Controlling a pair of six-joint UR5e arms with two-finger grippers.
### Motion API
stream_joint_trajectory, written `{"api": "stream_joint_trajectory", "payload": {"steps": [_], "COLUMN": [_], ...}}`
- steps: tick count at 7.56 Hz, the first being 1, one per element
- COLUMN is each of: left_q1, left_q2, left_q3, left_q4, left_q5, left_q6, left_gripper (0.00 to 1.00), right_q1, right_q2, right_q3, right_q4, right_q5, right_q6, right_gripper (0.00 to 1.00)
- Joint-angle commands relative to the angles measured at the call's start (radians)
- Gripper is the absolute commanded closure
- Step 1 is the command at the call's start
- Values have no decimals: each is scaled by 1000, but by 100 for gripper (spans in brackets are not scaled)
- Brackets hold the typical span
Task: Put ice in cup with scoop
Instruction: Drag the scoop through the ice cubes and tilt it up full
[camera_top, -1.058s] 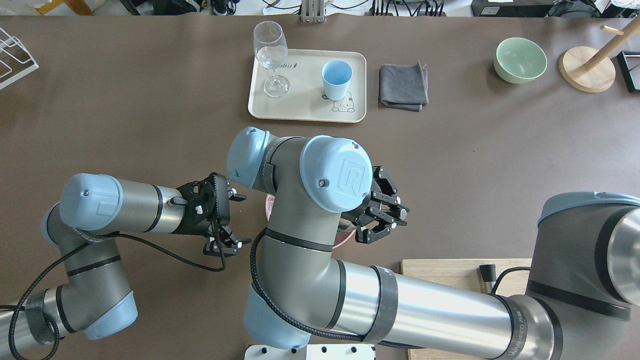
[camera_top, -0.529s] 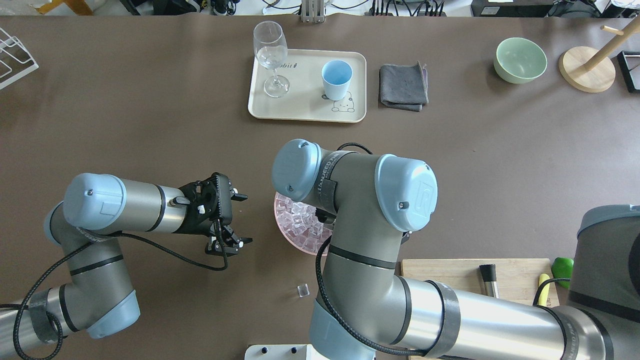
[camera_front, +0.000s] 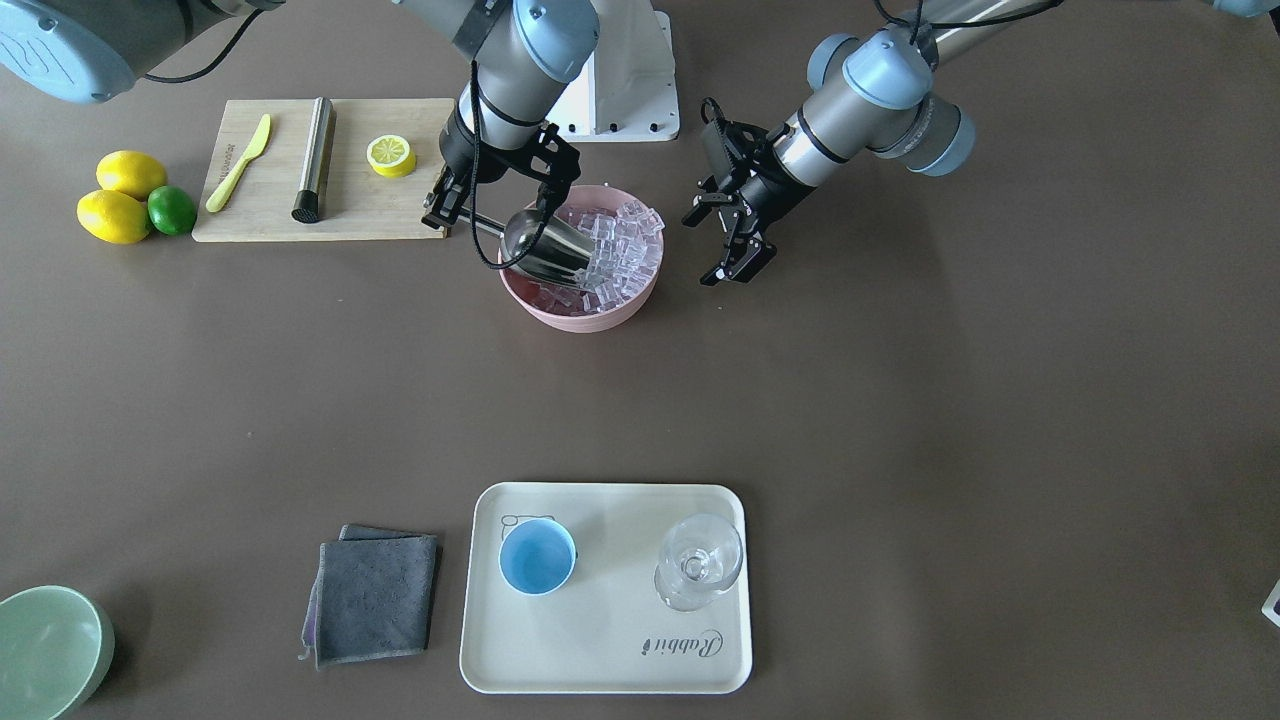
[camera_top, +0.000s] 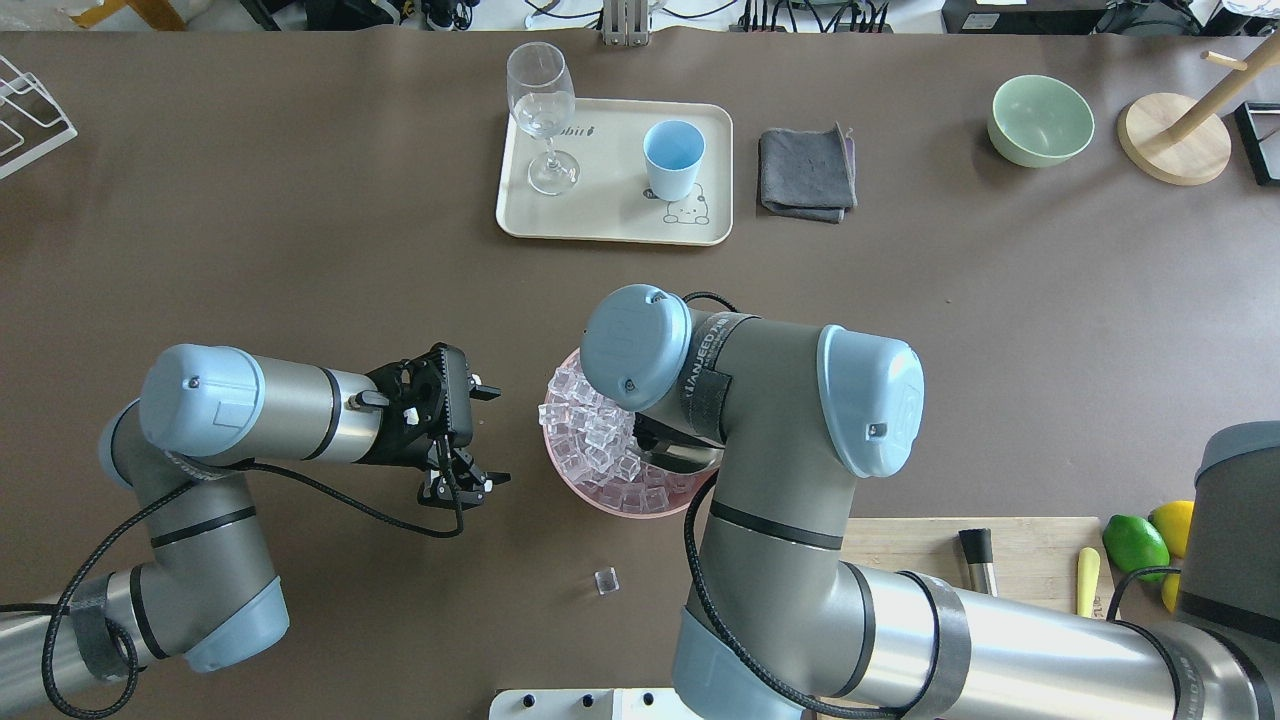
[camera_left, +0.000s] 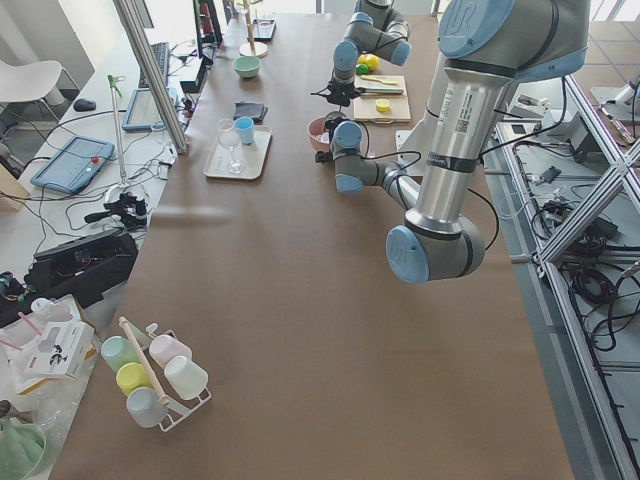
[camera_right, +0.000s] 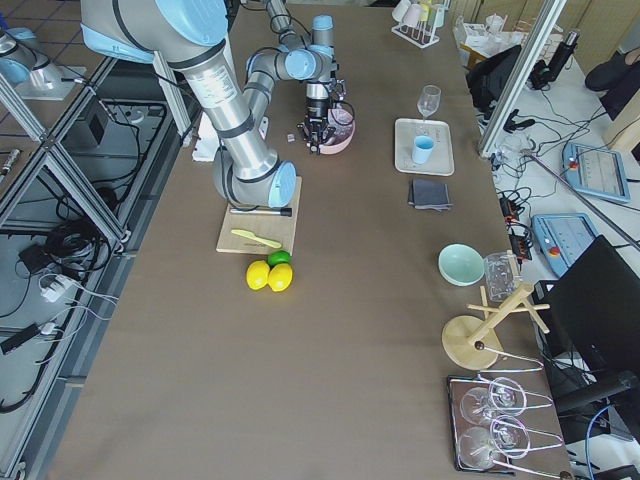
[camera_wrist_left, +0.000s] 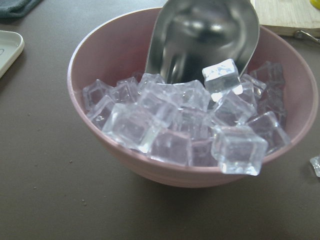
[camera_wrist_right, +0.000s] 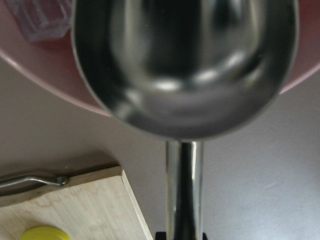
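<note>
I see R gripper (camera_front: 480, 215), clamped on scoop (camera_front: 545, 250) handle, has swung in over last 1s: trough now dug into ice (camera_front: 615, 250) in pink bowl (camera_front: 600, 310). L gripper (camera_front: 725, 245) fingers apart, idle; cup (camera_front: 537, 557) empty on tray (camera_front: 600, 660).

Long table (camera_left: 300, 330), brown matte covering, runs 6 to 12 o'clock in the left-end view. White chair (camera_left: 25, 80) at 10 o'clock. White desk (camera_left: 20, 225) at 9 o'clock, strewn with cables (camera_left: 60, 195). Aluminium framing (camera_left: 590, 205) at 3 o'clock. Lighting even, diffuse.
</note>
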Motion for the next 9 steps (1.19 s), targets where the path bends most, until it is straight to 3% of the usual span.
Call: {"api": "stream_joint_trajectory", "payload": {"steps": [1,9], "left_q1": [0,2], "left_q2": [-1,-11], "left_q3": [1,13], "left_q4": [1,4], "left_q5": [2,4], "left_q6": [0,0], "left_gripper": [2,1], "right_q1": [0,3], "right_q2": [-49,-81], "right_q3": [2,7], "right_q4": [108,182], "right_q5": [21,131], "right_q6": [0,-11], "right_gripper": [100,100]}}
